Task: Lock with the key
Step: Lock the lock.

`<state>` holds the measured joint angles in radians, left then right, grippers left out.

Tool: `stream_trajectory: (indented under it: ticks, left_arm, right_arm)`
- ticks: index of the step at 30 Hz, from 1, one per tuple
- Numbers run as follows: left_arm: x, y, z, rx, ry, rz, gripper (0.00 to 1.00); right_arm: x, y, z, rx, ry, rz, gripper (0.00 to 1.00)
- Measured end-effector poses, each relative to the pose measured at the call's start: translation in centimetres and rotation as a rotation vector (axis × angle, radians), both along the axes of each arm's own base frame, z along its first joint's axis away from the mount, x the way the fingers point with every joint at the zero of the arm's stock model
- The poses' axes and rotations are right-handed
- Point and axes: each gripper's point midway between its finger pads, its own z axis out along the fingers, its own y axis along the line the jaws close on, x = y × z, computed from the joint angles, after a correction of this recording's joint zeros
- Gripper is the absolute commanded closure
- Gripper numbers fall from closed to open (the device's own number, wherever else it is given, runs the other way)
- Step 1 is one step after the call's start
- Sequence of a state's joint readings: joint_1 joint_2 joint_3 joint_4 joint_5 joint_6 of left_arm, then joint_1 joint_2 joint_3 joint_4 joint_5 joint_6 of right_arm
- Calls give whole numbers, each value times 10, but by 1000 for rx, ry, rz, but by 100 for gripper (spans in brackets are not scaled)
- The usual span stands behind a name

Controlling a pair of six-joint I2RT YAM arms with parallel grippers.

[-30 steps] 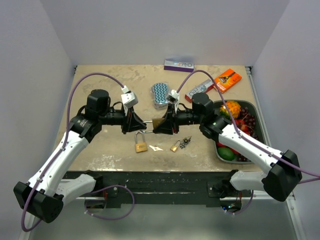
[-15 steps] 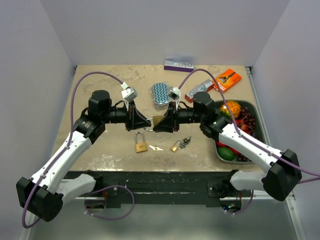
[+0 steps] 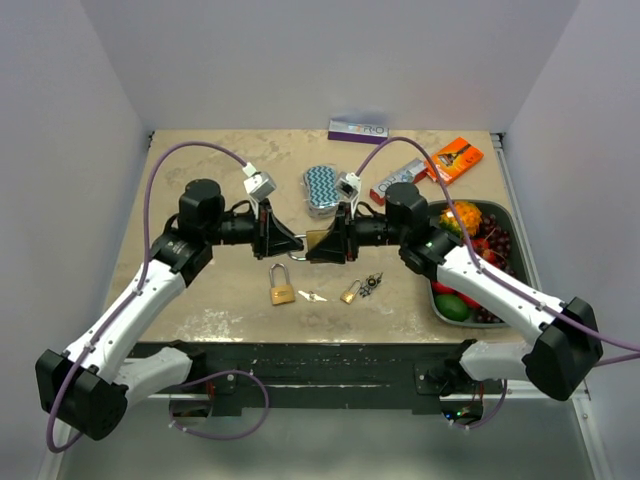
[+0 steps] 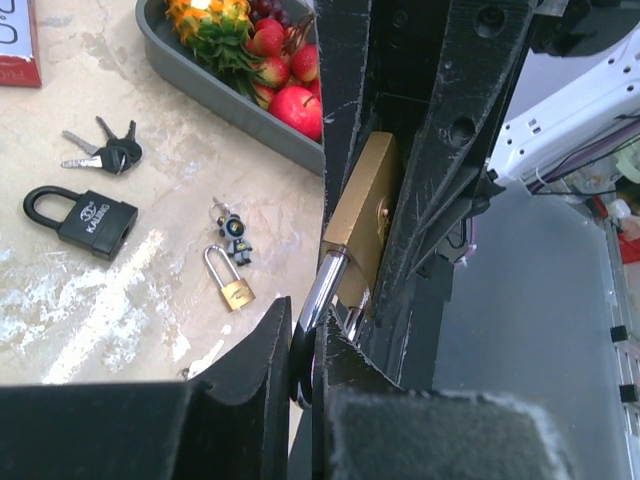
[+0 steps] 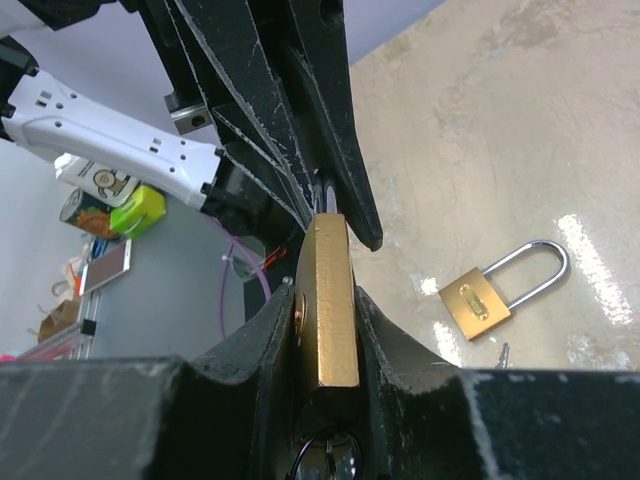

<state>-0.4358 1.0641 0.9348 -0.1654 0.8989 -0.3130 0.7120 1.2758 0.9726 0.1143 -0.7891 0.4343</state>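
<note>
Brass padlock (image 4: 362, 215) hangs in the air between your two arms, above the middle of the table (image 3: 200, 190) and touching nothing on it. Your right gripper (image 5: 326, 300) has its fingers clamped on the flat faces of the lock body. Your left gripper (image 4: 303, 345) is pinched shut on the steel shackle (image 4: 325, 285) at its curved end.

The step in hand looks like seating the shackle so the lock can be turned shut. Push along the line of the shackle leg, straight into the body, not across it. A sideways shove would likely twist the lock in the right fingers, since they grip smooth metal.

A metal ring (image 5: 325, 462) shows under the body, deep between the right fingers. It may belong to the key, but you cannot tell from here whether a key sits in the keyway. Check that before you let go with either arm.

Hold the work high. A small brass padlock (image 3: 282, 293) and loose keys (image 3: 313, 296) lie on the table right beneath it.
</note>
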Motion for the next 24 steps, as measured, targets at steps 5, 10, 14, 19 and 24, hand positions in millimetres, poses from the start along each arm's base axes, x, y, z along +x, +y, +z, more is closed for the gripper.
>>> stream_trajectory:
  ticks: [5, 10, 14, 19, 24]
  left_arm:
    - [0, 15, -7, 21, -2, -13, 100]
    - [13, 34, -3, 29, -24, 4, 100]
    - [30, 51, -2, 50, -58, 58, 100]
    - [55, 77, -17, 132, -98, 110, 100]
    - [49, 84, -32, 223, -140, 32, 100]
  right_arm:
    - [0, 0, -3, -16, -39, 23, 64]
    - [2, 3, -9, -37, -113, 62, 35]
    - [14, -4, -17, -60, -125, 53, 16]
    - [33, -17, -23, -95, -134, 30, 18]
    - [48, -29, -18, -132, -234, 20, 25]
